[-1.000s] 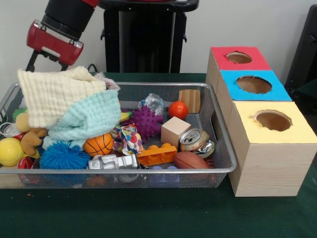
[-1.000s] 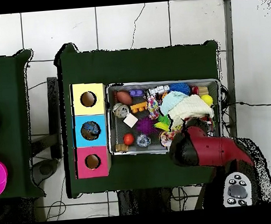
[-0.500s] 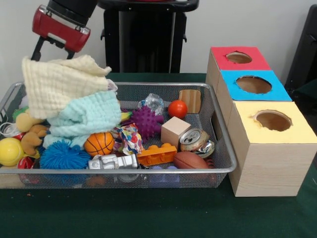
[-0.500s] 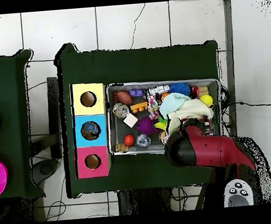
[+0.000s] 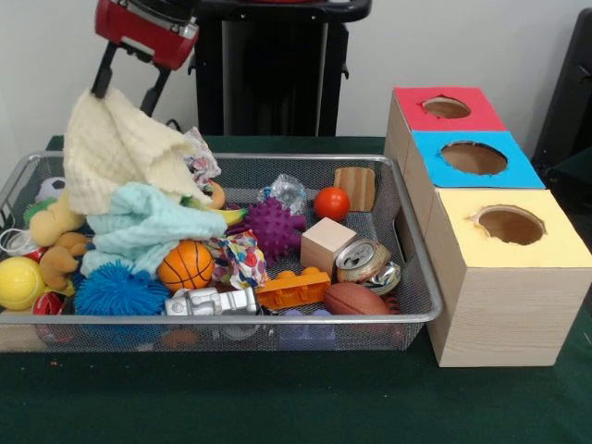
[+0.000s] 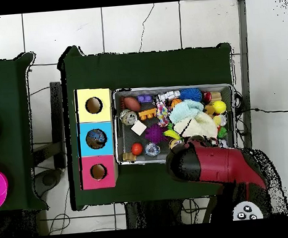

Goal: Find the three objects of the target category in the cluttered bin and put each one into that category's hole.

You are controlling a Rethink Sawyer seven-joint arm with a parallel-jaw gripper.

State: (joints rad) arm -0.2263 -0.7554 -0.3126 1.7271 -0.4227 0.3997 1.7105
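Bin (image 5: 277,317) (silver mesh), toy-crammed

Arm (image 6: 215,168) casing is glossy red with black sections — in the overhead view it reads as a bulky rounded red shell with a black end. Hand (image 5: 128,90): red block body with a light grey band along its lower edge and two thin black fingers (image 5: 101,72) coming off it. Pedestal (image 5: 268,69) behind is a black column under a wide black top plate. Grey control pad with dark buttons (image 6: 245,211) sits near the base.
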